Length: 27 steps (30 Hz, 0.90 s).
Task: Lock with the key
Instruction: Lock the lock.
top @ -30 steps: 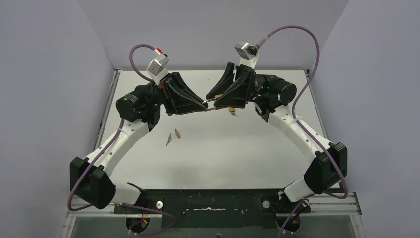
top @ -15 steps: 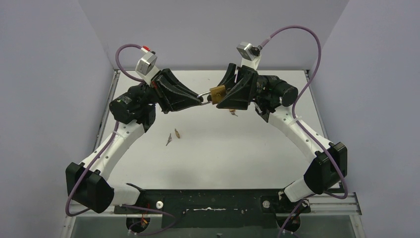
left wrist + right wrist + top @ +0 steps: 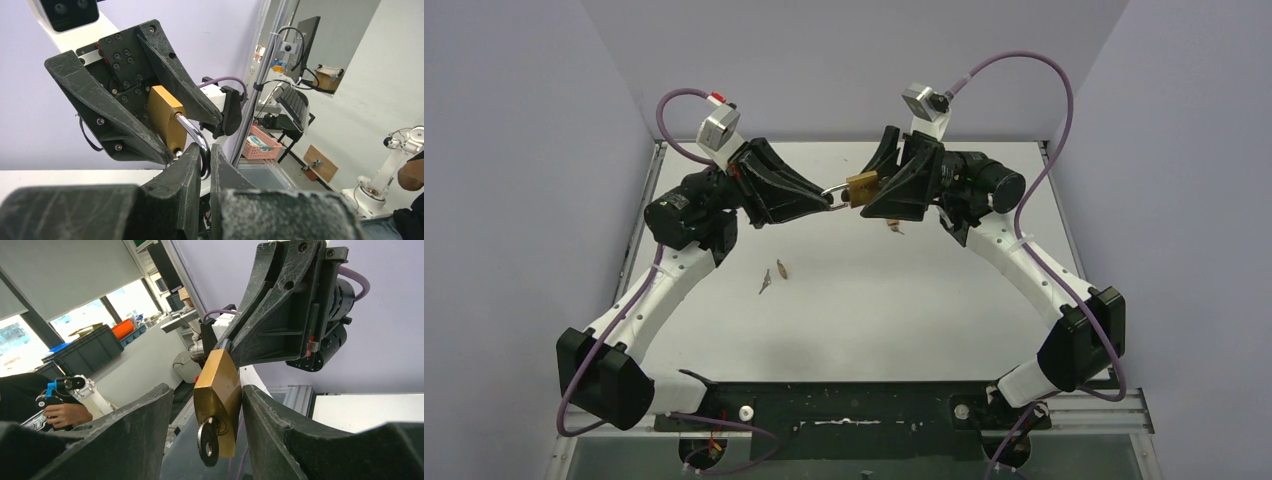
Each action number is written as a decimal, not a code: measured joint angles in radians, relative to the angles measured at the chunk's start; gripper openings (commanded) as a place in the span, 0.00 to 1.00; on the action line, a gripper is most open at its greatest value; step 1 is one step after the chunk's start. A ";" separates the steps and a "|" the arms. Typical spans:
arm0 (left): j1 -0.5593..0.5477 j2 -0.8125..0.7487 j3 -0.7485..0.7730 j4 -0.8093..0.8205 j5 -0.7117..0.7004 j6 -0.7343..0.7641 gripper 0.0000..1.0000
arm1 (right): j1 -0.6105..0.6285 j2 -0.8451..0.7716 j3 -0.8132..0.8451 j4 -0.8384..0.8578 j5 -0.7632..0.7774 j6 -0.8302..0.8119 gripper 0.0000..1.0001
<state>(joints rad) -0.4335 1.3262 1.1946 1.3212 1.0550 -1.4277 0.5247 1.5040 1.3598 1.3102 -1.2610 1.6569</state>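
Observation:
A brass padlock (image 3: 862,187) hangs in the air between the two arms, above the middle of the table. My left gripper (image 3: 203,155) is shut on its steel shackle (image 3: 194,136). The lock's body (image 3: 217,382) sits between the fingers of my right gripper (image 3: 207,390), which is open. There is a gap on the left side, while the right finger (image 3: 260,410) lies close against the brass. A dark key (image 3: 207,441) sticks out of the keyhole in the lock's bottom end, with neither gripper holding it.
A few small brown scraps (image 3: 776,273) lie on the white table (image 3: 864,300) below and left of the grippers. Purple walls close the table in at the back and on both sides. The arm bases stand at the near edge.
My left arm has drawn back to the left and risen a little, keeping the shackle. The brass body, hidden inside the right gripper a second ago, now shows between the two grippers.

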 measured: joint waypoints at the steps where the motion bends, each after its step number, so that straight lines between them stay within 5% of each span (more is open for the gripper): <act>1: 0.001 0.000 0.000 0.000 0.000 0.000 0.00 | -0.001 0.000 0.000 -0.005 0.000 -0.005 0.54; 13: 0.011 0.000 -0.011 0.000 0.000 -0.001 0.00 | -0.025 -0.029 0.000 -0.171 0.020 -0.158 0.59; 27: 0.019 0.000 -0.013 0.001 -0.008 -0.003 0.00 | -0.048 -0.092 -0.003 -0.329 0.072 -0.300 0.48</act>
<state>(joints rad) -0.4149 1.3258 1.1820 1.3220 1.0470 -1.4303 0.4767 1.4117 1.3571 0.9810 -1.1893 1.3567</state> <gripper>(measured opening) 0.045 0.493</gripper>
